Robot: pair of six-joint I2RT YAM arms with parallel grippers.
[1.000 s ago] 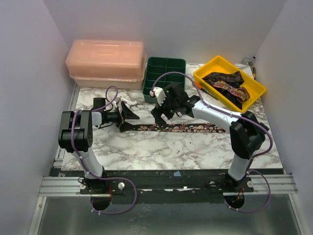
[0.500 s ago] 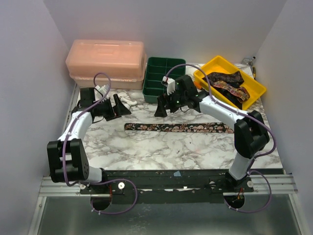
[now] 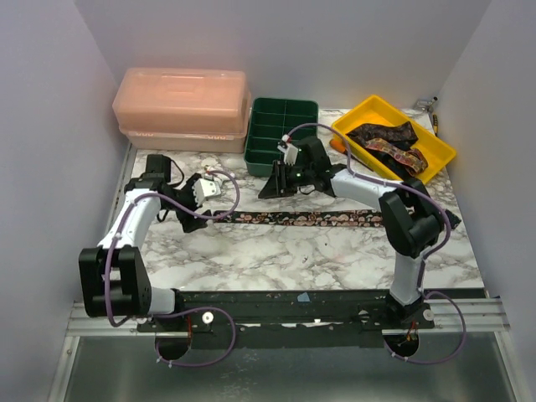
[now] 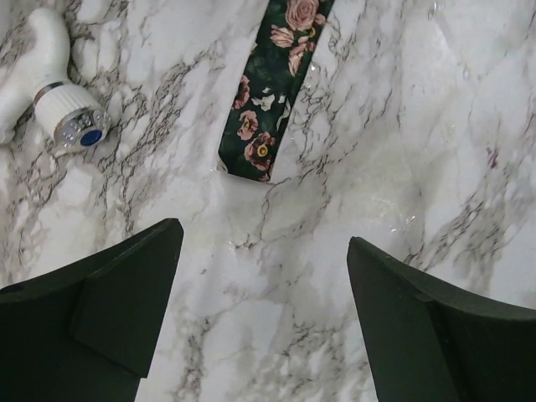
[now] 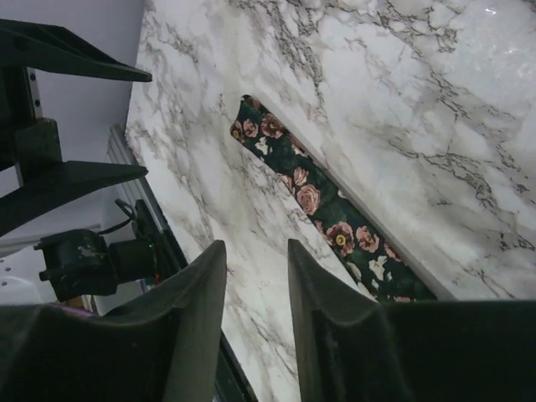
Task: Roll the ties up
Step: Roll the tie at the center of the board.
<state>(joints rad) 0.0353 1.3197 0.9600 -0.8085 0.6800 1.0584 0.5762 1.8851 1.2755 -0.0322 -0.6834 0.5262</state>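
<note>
Moved since before: my left gripper (image 4: 264,243) has risen a little near the left end of the tie (image 3: 306,219), and the jaws of my right gripper (image 5: 255,247) have narrowed.
Left jaws: wide apart with nothing between them; the tie end lies flat just ahead of the fingertips.
White plastic piece (image 4: 52,88): upper left of the left wrist view, near the tie end. If I sweep the left finger sideways, I think it can knock this piece away.
Tie: flat and straight across the middle of the top view, on the marble table (image 3: 318,251); neither gripper touches it.
Risk at the tie end: the fabric is thin and lies flat on smooth marble. I judge the fingers may slide over it or push it into wrinkles, and then the roll begins crooked.
Right jaws: a narrow gap, empty; this gripper hangs above the tie, left of its centre.
Risk between arms: both grippers are over the left half of the tie and could hit each other.
Edges: pink box (image 3: 180,105) at upper left, green tray (image 3: 261,162) just behind the right gripper, yellow bin (image 3: 375,101) at upper right holding more ties (image 3: 389,144).
Open room: bare marble below the tie, and along it to the right.
</note>
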